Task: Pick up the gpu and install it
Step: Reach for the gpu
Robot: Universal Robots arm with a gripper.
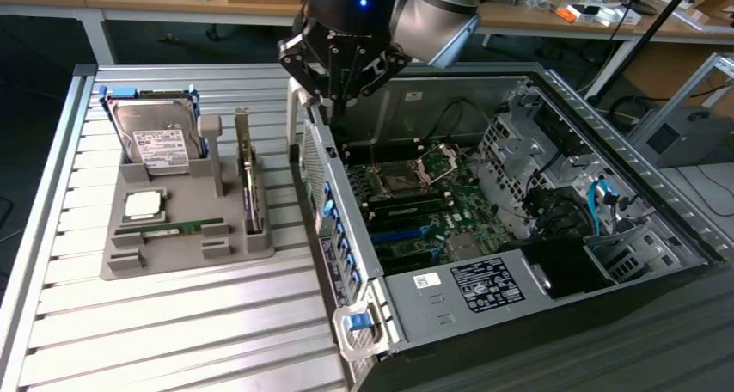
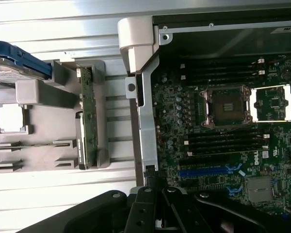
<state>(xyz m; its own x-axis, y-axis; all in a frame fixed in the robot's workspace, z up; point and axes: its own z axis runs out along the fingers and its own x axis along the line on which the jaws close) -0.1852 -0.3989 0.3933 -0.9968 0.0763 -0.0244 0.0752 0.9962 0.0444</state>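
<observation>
The gpu (image 1: 247, 184) stands on its long edge in a slot on the right side of the grey holder (image 1: 126, 259), its silver bracket end pointing to the back. In the wrist view the gpu (image 2: 89, 121) is a thin green-edged card in the same holder (image 2: 48, 121). My gripper (image 1: 330, 110) hangs shut and holds nothing, above the left wall of the open computer case (image 1: 344, 237), to the right of the gpu and behind it. Its dark fingers (image 2: 145, 213) point down over that case wall.
The holder also carries a silver hard drive (image 1: 158, 138), a CPU (image 1: 143, 205) and a RAM stick (image 1: 172, 229). Inside the case lie the motherboard (image 1: 401, 186), blue expansion slots (image 2: 208, 171), drive cages and cables (image 1: 596, 203). The slatted metal table (image 1: 172, 323) extends toward the front.
</observation>
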